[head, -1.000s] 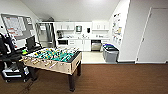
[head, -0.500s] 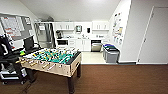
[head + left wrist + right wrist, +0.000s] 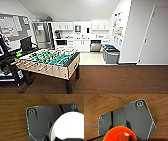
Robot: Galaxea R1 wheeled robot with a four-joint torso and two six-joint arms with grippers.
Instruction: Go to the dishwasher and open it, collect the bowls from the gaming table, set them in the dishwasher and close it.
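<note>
Right wrist view: orange bowl (image 3: pixel 118 133) cut off, grip unclear.

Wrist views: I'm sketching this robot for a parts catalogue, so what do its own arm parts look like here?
In both wrist views the robot's part is a wide, flat, dark grey-black plate with rounded corners and a pale outlined edge. Round silvery fittings sit at its corners. On the right arm's plate a darker vertical groove splits off one section, and a thin blue cable trails beside it. The fingers can't be made out.
</note>
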